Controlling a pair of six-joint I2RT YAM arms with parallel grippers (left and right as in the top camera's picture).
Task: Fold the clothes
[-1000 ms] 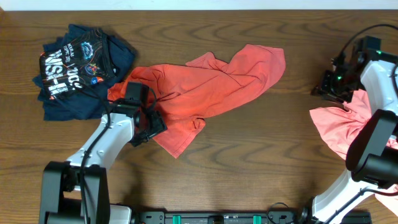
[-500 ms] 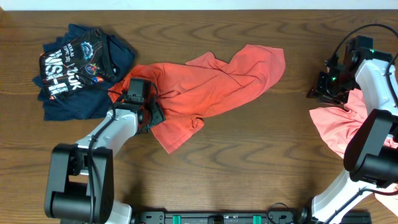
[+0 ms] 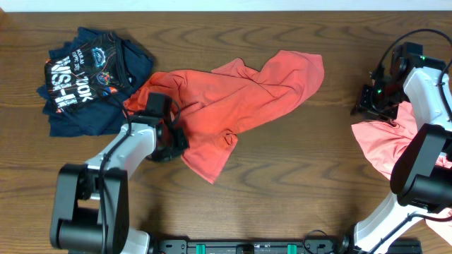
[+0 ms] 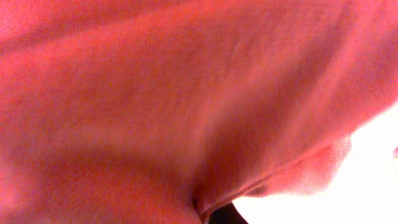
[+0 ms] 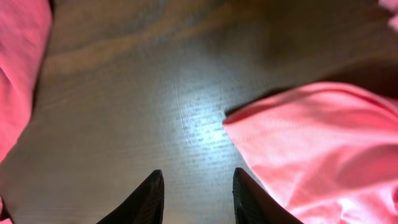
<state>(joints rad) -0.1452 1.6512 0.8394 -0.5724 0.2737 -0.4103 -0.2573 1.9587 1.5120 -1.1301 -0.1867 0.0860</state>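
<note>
A coral-red T-shirt (image 3: 240, 95) lies crumpled across the middle of the table. My left gripper (image 3: 171, 139) is shut on its lower left hem. In the left wrist view red cloth (image 4: 155, 106) fills the picture and hides the fingers. A salmon-pink T-shirt (image 3: 381, 144) is heaped at the right edge of the table. Just above its top edge my right gripper (image 3: 369, 101) hovers. In the right wrist view that gripper (image 5: 198, 179) is open over bare wood, with the pink shirt (image 5: 311, 143) beside its right finger.
A dark navy printed shirt (image 3: 88, 77) lies bunched at the back left, close to the red shirt's left end. Bare wooden table (image 3: 304, 162) shows between the two shirts and along the front. More pink cloth (image 5: 18, 68) shows at the left edge of the right wrist view.
My left gripper has closed on the red shirt's hem and moved slightly right and toward the front, dragging the shirt's lower corner with it. The right gripper has barely shifted.
</note>
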